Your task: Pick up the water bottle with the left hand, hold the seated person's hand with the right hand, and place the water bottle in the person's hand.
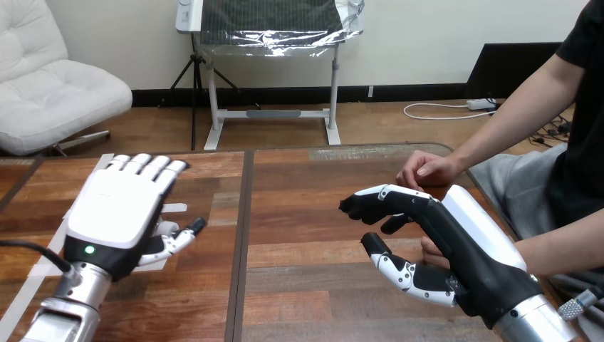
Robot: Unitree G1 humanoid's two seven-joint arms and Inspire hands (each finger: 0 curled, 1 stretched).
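Head view: the left hand is released, flat above the table, grasping nothing. The right hand lies over the person's nearer hand; it is partly open, holding nothing. The water bottle lies on the table under the left hand. Expect a light, smooth, squeezable body; grasp mid-body with moderate force.

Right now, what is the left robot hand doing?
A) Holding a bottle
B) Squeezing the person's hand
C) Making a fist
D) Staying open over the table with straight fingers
D: the left robot hand is spread flat over the wooden table, with its fingers straight and nothing in it.
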